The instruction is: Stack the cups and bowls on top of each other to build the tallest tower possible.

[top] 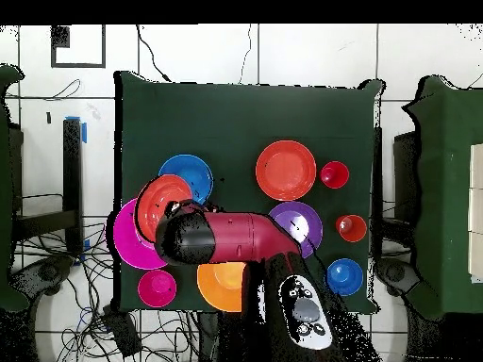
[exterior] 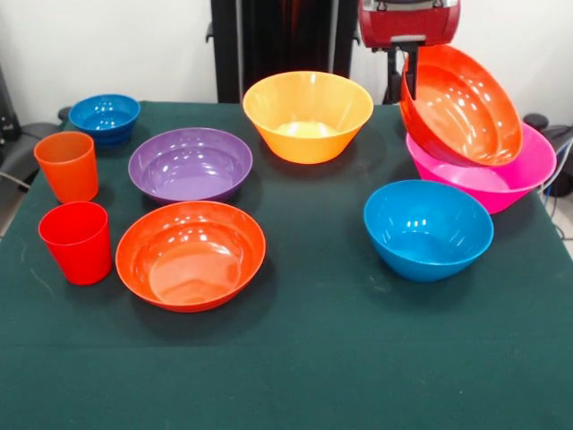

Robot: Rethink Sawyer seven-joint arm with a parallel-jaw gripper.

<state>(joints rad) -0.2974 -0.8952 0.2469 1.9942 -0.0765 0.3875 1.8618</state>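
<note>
Held bowl: a red-orange bowl [exterior: 461, 106] is tilted steeply, its opening turned toward the front camera, its lower side held above the large pink bowl [exterior: 501, 179].
End effector [exterior: 411, 73]: closed on the held bowl's upper far rim; the bowl hangs below it.
Location: the desk's [exterior: 295, 358] far right corner in the front view.
Beside it: a blue bowl [exterior: 428, 228] is set just in front.
Cups: an orange cup [exterior: 67, 166] and a red cup [exterior: 76, 242] are stood upright at the left edge.

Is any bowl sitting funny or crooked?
Yes. The shallow red-orange plastic bowl is tipped steeply on its side, gripped at its rim by the gripper, leaning over the large magenta-pink bowl. The others sit flat.
</note>
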